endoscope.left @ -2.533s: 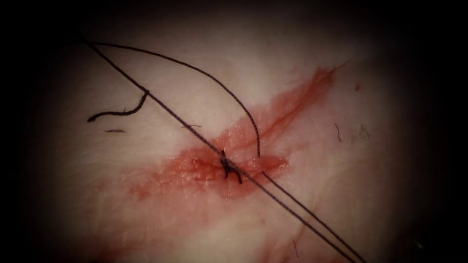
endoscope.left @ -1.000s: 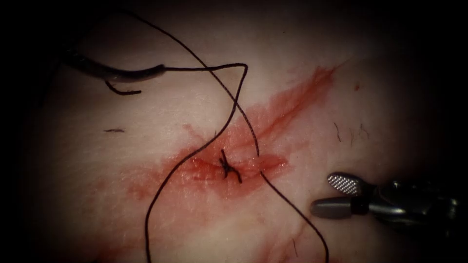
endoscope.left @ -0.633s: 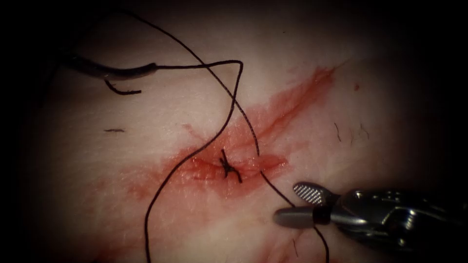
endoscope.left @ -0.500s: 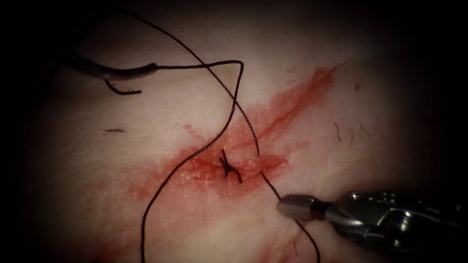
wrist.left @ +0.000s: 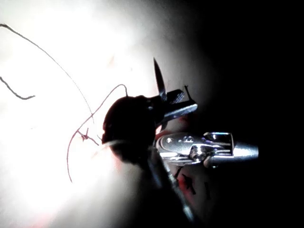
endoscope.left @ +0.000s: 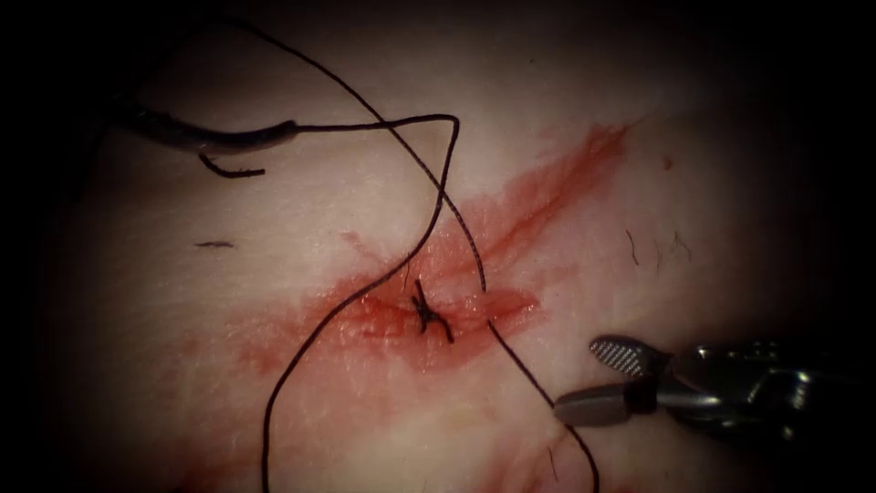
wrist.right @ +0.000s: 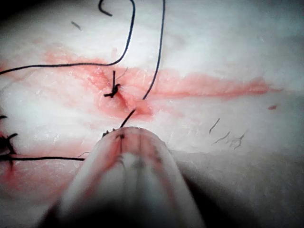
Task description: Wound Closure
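Note:
The tissue (endoscope.left: 274, 383) carries a red cut (endoscope.left: 511, 219) slanting from lower left to upper right, with a tied knot (endoscope.left: 427, 315) at its middle. The curved needle (endoscope.left: 228, 139) lies over the tissue left of the cut, not in it, its blunt end trailing thread (endoscope.left: 438, 183). In the left wrist view my left tool (wrist.left: 178, 102) is shut on the needle (wrist.left: 158, 78) near its pointed end. The thread enters the tissue beside the knot and leaves on the right (endoscope.left: 520, 365). My right tool (endoscope.left: 577, 379) stands open right of the cut, holding nothing, its lower jaw tip next to the thread.
Two short cut ends of thread (endoscope.left: 228, 171) (endoscope.left: 214, 245) lie left of the cut. Small dark hairs (endoscope.left: 657, 246) sit on the right. A long loop of thread (endoscope.left: 274, 402) runs down off the lower edge. The right wrist view has older stitches (wrist.right: 5, 142).
The right tool came in from the right, shut at the thread right of the cut, then opened and drew back to the right. The needle came into view at the upper left, then stayed nearly still.

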Motion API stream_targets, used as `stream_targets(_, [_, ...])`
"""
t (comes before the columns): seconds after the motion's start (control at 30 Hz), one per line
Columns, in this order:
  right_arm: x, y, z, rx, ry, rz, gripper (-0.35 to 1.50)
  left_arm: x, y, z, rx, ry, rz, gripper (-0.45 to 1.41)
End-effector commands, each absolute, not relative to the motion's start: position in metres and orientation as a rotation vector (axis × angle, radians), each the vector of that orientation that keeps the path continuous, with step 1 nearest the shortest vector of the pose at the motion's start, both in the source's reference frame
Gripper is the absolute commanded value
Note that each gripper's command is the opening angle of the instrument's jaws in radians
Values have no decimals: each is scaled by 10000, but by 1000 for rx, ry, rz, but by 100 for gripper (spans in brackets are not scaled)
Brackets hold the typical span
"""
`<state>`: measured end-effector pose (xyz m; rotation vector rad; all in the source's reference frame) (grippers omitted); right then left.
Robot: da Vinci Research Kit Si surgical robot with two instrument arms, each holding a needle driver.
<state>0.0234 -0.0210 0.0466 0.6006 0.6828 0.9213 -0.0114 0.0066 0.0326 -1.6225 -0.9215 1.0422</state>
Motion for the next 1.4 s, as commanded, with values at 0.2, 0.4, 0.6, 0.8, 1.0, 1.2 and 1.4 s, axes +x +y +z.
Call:
stream_targets(0.2, [263, -215, 478, 605, 736, 953, 81, -119, 67, 334, -1611, -911, 1052, -45])
stream_targets(0.4, [269, -209, 483, 575, 736, 982, 24, -119, 67, 335, -1609, -910, 1055, -45])
stream_targets(0.6, [258, -202, 478, 601, 733, 979, -35, -119, 67, 335, -1607, -910, 1058, -45])
stream_targets(0.8, [235, -196, 460, 625, 725, 973, -35, -119, 67, 335, -1611, -906, 1062, -45])
stream_targets(1.0, [180, -179, 446, 612, 630, 968, -35, -116, 68, 334, -1613, -894, 1068, -45])
stream_targets(1.2, [133, -160, 446, 574, 583, 1024, -35, -111, 70, 332, -1616, -888, 1073, -45])
stream_targets(1.4, [83, -162, 450, 578, 472, 1053, -35, -105, 73, 330, -1615, -877, 1077, -45])
